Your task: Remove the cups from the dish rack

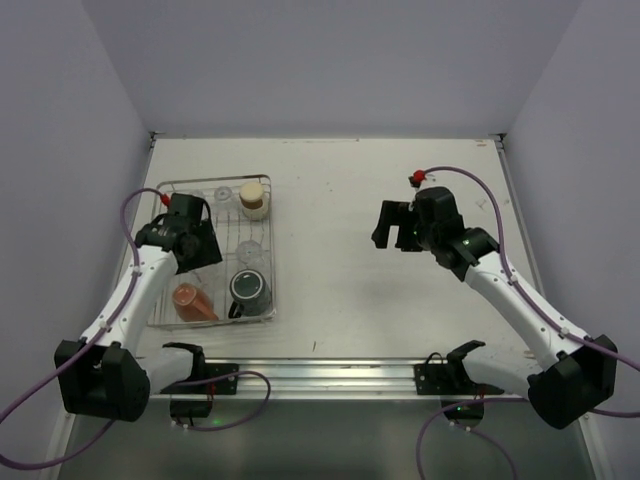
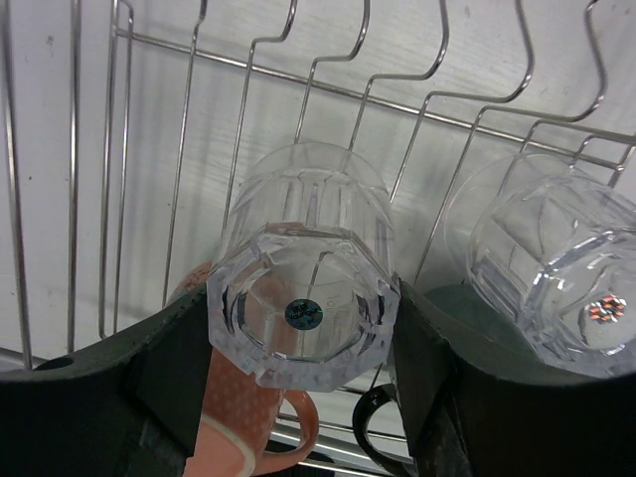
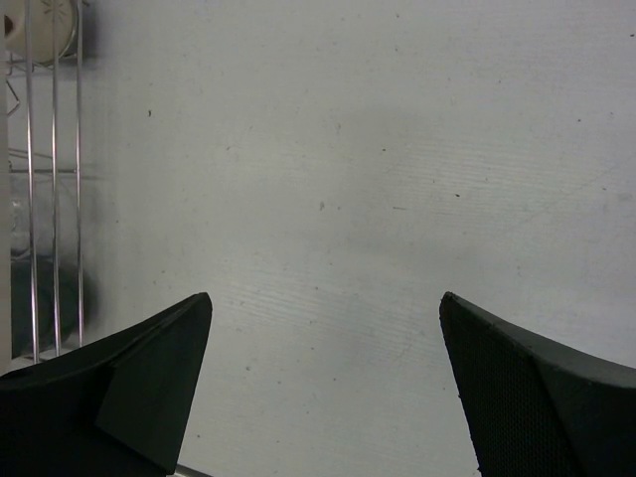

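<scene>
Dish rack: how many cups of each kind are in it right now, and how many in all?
Clear glasses: 3 in view
Beige cup: 1
Dark handled mug: 1
Orange cup: 1
Total in the dish rack: 6

Top view overhead, far; wrist views close, downward; all share dish rack [image 1: 215,181].

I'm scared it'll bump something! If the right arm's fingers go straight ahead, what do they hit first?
Probably only the bare white table. Nothing lies between the open right fingers; the silver wire dish rack sits aside.
</scene>
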